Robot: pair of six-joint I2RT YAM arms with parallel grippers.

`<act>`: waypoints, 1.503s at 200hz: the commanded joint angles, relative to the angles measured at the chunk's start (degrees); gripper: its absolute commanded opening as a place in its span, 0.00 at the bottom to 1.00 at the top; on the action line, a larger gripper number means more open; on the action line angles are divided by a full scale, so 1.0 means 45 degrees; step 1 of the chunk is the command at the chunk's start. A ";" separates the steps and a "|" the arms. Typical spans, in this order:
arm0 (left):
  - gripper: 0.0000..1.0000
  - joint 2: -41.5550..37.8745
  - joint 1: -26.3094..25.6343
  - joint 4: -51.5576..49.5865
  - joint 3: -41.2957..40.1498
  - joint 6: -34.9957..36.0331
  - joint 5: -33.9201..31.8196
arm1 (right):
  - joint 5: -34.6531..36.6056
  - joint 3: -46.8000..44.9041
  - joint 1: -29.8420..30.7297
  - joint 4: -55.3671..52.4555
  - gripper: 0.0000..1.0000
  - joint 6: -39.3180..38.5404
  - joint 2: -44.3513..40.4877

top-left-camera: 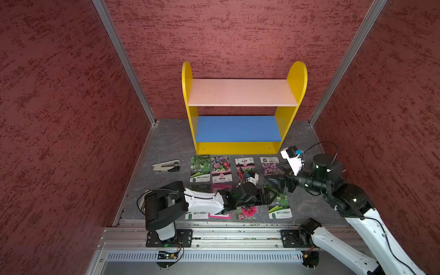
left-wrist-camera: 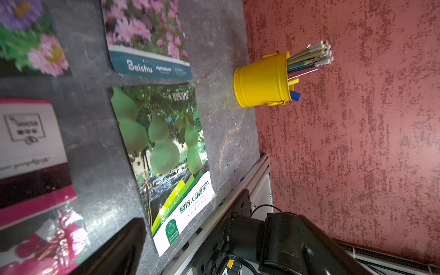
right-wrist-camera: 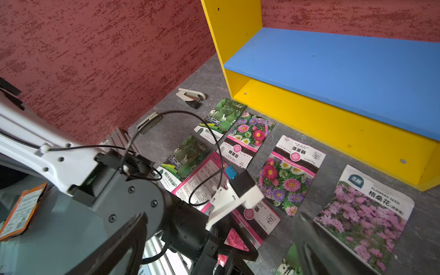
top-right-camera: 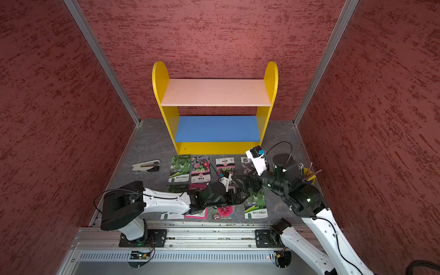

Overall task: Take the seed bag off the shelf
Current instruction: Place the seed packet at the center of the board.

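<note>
Left gripper wide, over gourd seed bag at desk near edge | right gripper wide, just beside | bags flat, glossy, two rows before shelf

In the left wrist view, the pink-flower seed bag carries "Beishu" and "Agricultural" in white on its teal band; the smaller print beside them is too fine to read. The gourd seed bag has "圆铃大亚腰葫芦" in green on its white corner. In the right wrist view, the pink-flower seed bag shows a "北蔬" badge, "FLOWERS SEED" and "格桑花". An aster seed bag and a second aster seed bag just beside it each bear "糖果菊" by a round pink emblem.
</note>
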 commanded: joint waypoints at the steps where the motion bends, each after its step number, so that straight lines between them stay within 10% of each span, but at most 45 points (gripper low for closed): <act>1: 1.00 -0.0999 0.0573 -0.2414 0.0338 0.2112 -0.0283 | 0.0744 -0.0372 0.0018 0.1404 0.98 0.0329 0.0247; 155: 1.00 -0.8464 1.0501 -0.8412 -0.0940 0.9739 -0.0707 | 0.7026 -0.4587 -0.0180 0.8746 0.98 -0.0534 0.2395; 218: 1.00 -0.9264 1.5074 -0.4656 -0.3610 1.0559 0.0705 | 0.7839 -0.5880 -0.2055 1.1497 0.98 -0.1410 0.2920; 300: 1.00 -0.7442 1.7805 0.1492 -0.5986 1.1996 0.2943 | 0.6069 -0.7117 -0.5494 1.4962 0.98 -0.1185 0.5164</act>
